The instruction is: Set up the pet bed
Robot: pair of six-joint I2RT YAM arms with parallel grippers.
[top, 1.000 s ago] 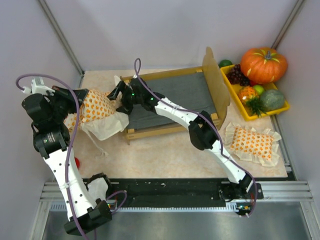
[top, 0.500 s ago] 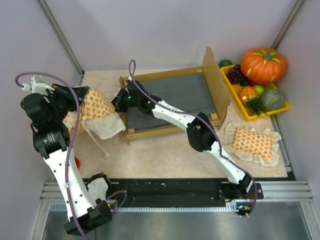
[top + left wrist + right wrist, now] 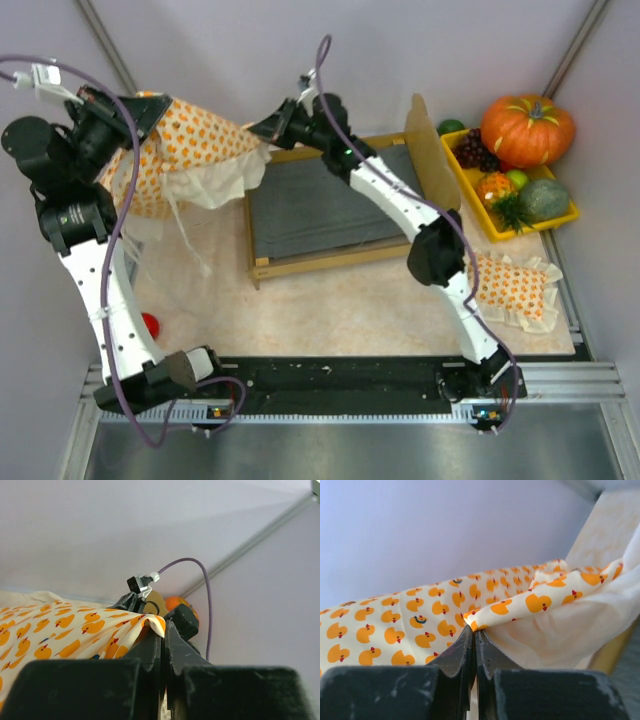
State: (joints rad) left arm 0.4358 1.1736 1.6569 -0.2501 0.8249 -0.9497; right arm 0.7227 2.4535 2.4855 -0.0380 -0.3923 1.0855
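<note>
The pet bed [image 3: 330, 205], a light-wood frame with dark grey base and tall rounded headboard [image 3: 432, 160], stands mid-table. The orange-duck ruffled bedspread [image 3: 190, 150] hangs in the air left of the bed, stretched between both grippers. My left gripper [image 3: 140, 110] is shut on its left corner; the fabric edge [image 3: 150, 622] sits pinched at the fingertips [image 3: 165, 630]. My right gripper [image 3: 268, 128] is shut on the right corner, the cloth [image 3: 510, 605] folded over its tips [image 3: 474, 630]. The small ruffled pillow [image 3: 510, 285] lies on the table at the right.
A yellow tray [image 3: 487, 222] with a pumpkin [image 3: 527, 128], grapes and other produce stands at the back right. A small red ball [image 3: 150, 324] lies on the table at the left near my left arm. Grey walls close in the sides and back.
My right gripper shut on the bedspread's corner near the bed's foot. Both arms then lifted the spread up and back, stretching it out above the table left of the bed.
</note>
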